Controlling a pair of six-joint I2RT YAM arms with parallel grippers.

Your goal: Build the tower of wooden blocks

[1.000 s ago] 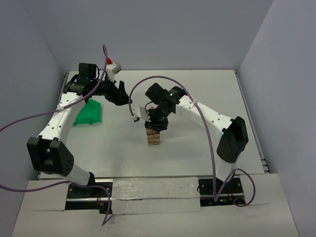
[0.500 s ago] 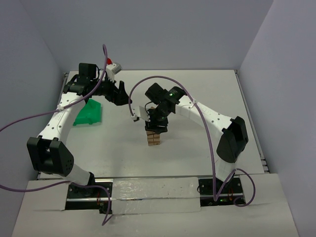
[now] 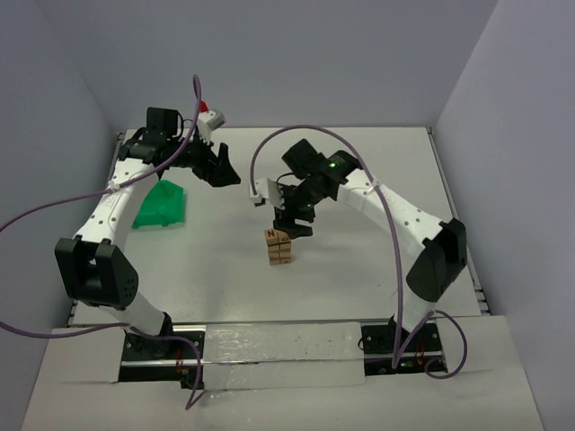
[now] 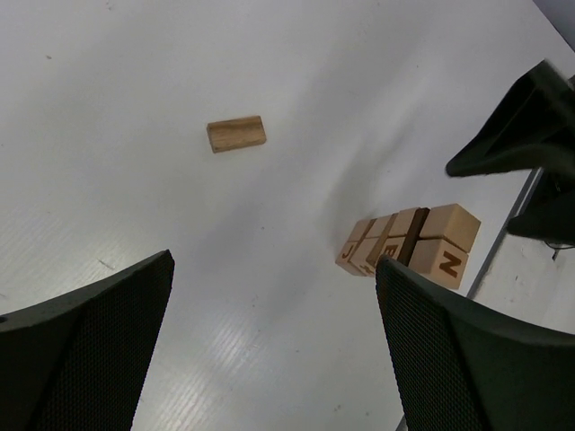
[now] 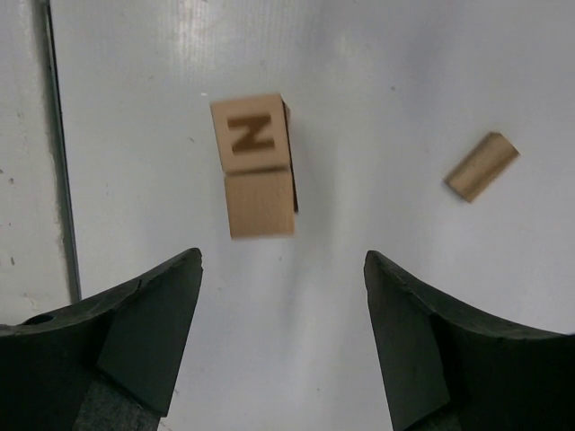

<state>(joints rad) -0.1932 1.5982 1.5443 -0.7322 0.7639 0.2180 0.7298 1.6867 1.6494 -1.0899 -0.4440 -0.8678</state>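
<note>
Top external view: the tower (image 3: 279, 248) is seen upright near the middle of the white table (image 3: 377, 171), a narrow stack a few layers tall. The right gripper (image 3: 294, 222) is held above it and slightly to the far side. From the right wrist view the right gripper (image 5: 283, 269) is shown with its jaws spread wide and nothing between them, and the tower (image 5: 256, 166) is seen below and apart from both fingers. This gap is judged to be kept so that the light stack is not nudged. The left gripper (image 3: 220, 171) is raised over the far left of the table, past the green plastic bin (image 3: 160, 205). In the left wrist view the left gripper (image 4: 274, 265) is likewise seen wide open and empty, pointed down at a loose wood block (image 4: 236, 134) lying flat, well apart from the tower (image 4: 409, 242). That block is judged to be the likely next piece. The blocks are of plain light-tan wood, square-edged, with visible grain and matte faces. Dark letters are burnt into some faces, and an N is shown on one of the two top blocks. The loose block (image 5: 482, 167) is a short rectangular bar. The fingers are of black plastic, with a fine mesh texture on the left pair.
</note>
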